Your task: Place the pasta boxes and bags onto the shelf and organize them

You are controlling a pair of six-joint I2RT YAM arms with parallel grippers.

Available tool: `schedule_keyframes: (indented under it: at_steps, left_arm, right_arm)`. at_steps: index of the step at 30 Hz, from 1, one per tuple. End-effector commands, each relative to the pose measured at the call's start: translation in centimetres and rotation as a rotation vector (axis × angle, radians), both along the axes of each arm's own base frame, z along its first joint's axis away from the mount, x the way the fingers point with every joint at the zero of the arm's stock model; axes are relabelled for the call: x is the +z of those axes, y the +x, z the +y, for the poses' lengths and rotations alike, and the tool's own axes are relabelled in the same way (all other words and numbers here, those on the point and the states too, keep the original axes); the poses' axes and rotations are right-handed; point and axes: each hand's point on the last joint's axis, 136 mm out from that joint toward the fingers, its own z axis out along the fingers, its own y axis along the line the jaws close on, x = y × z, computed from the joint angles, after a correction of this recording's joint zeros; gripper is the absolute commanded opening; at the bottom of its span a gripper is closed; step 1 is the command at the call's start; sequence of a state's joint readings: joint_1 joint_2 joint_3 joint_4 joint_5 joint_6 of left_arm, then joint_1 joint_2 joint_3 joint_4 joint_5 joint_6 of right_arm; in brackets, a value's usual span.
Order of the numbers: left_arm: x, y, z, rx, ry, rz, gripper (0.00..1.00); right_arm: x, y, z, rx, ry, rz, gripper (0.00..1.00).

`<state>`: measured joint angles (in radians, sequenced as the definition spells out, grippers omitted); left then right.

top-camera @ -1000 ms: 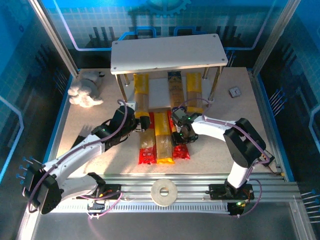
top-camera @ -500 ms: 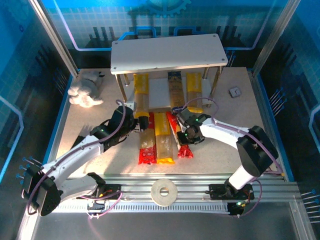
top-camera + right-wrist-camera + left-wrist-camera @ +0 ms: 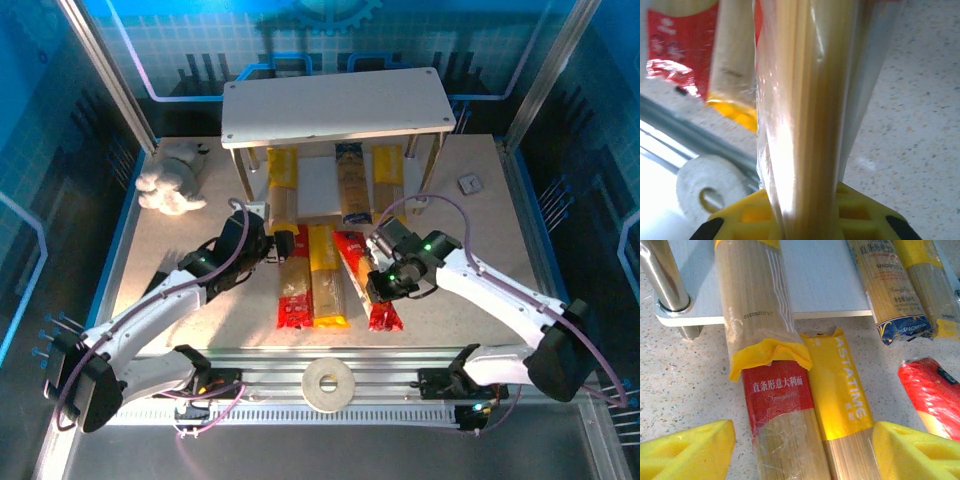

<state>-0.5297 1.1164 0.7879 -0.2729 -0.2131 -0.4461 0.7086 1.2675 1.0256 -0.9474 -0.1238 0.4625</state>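
I am holding my left claw [image 3: 801,432] wide open and gripping nothing, with its yellow fingers [image 3: 687,450] spread apart above the table [image 3: 460,230]. Well off to this claw's left, a white fluffy lump [image 3: 168,190] is lying. Straight ahead of the claw, the shelf [image 3: 335,105] is standing on shiny legs. Two packs are lying side by side and touching in the gap below the fingers, the left red pack [image 3: 777,410] and the middle yellow pack [image 3: 837,390]. I cannot tell whether the fingers are touching them. Just beyond the claw, the left yellow pack [image 3: 752,305] is resting on the shelf's lower board [image 3: 825,275]. Its crumpled yellow end is hanging over the board's edge and overlapping the far end of the left red pack. Ahead and to the right, the blue-ended pack [image 3: 890,290] and the right yellow pack [image 3: 930,285] are lying on that same board, close together.

I am keeping my right claw [image 3: 382,280] closed on the right red pack [image 3: 356,252], gripping it around the middle. The pack is sitting at a slant, far end toward my left claw and red near end toward my right base. Its clear wrap and pale pasta are running out from between the fingers. I cannot tell whether it is clear of the table. Near this claw, to its left, a white tape roll [image 3: 329,383] is lying on the rail. Far off to its right, a small grey thing [image 3: 469,184] is lying.
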Motion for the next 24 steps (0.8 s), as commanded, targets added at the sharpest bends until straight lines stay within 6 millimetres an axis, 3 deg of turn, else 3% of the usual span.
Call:
schedule_keyframes:
  at_steps: [1,6,10,17,24]
  left_arm:
    - [0.6,-0.2,0.9,0.030,0.003,0.005,0.74]
    - [1.4,-0.3,1.2,0.036,-0.003,-0.002,0.74]
    - [2.0,-0.6,1.4,0.031,-0.005,-0.008,0.74]
    - [3.4,-1.5,2.3,0.038,-0.010,-0.033,0.75]
    - [4.3,-2.3,3.0,0.039,-0.014,-0.040,0.75]
  right_arm:
    - [5.1,-0.8,3.1,0.095,0.196,-0.046,0.00]
    - [8.2,1.0,5.9,0.116,0.327,-0.113,0.00]
    - [9.6,5.3,7.7,0.057,0.338,-0.212,0.00]
    - [9.7,14.0,9.8,-0.034,0.253,-0.407,0.00]
    - [7.8,21.9,11.4,-0.093,0.193,-0.484,0.00]
